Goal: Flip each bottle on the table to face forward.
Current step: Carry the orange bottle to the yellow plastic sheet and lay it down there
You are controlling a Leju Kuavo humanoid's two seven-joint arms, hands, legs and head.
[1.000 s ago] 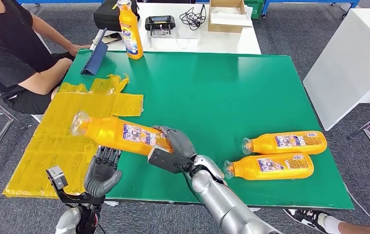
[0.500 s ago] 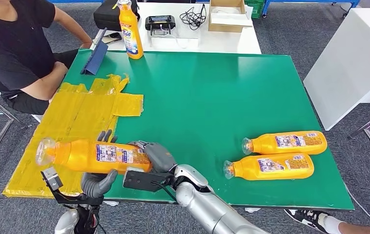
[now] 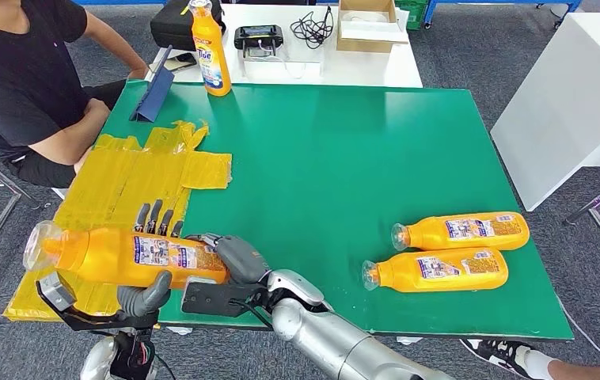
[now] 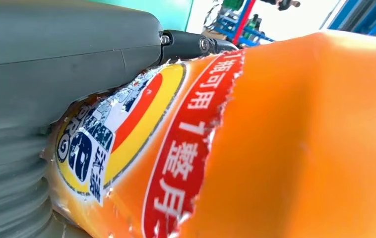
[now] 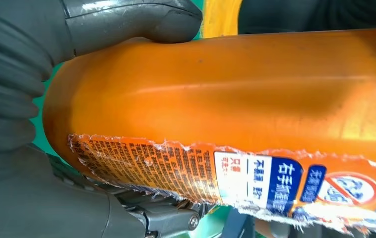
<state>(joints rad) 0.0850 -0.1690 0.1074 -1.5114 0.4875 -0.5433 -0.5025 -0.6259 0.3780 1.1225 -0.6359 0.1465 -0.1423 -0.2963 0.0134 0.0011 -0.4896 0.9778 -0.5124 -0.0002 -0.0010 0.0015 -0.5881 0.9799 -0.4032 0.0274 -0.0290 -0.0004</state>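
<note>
An orange bottle (image 3: 123,255) hangs lying on its side over the table's front left corner, cap to the left, back label up. My right hand (image 3: 237,257) grips its base end (image 5: 225,99). My left hand (image 3: 148,294) sits under the bottle's middle: its fingers (image 3: 158,218) stand straight behind the bottle, and the thumb (image 4: 77,44) lies against the front label (image 4: 141,144). Two more orange bottles (image 3: 463,231) (image 3: 439,271) lie side by side at the front right, back labels up. A fourth bottle (image 3: 210,51) stands upright at the far left edge.
A crumpled yellow sheet (image 3: 123,182) covers the left side of the green table (image 3: 344,142). A person (image 3: 20,79) sits at the far left corner beside a blue folder (image 3: 153,95). A white table (image 3: 574,95) stands to the right, and another with boxes (image 3: 368,24) behind.
My right hand has carried the bottle left and toward the front edge, levelling it. My left hand has come up around the bottle's middle, its fingers now rising behind it.
</note>
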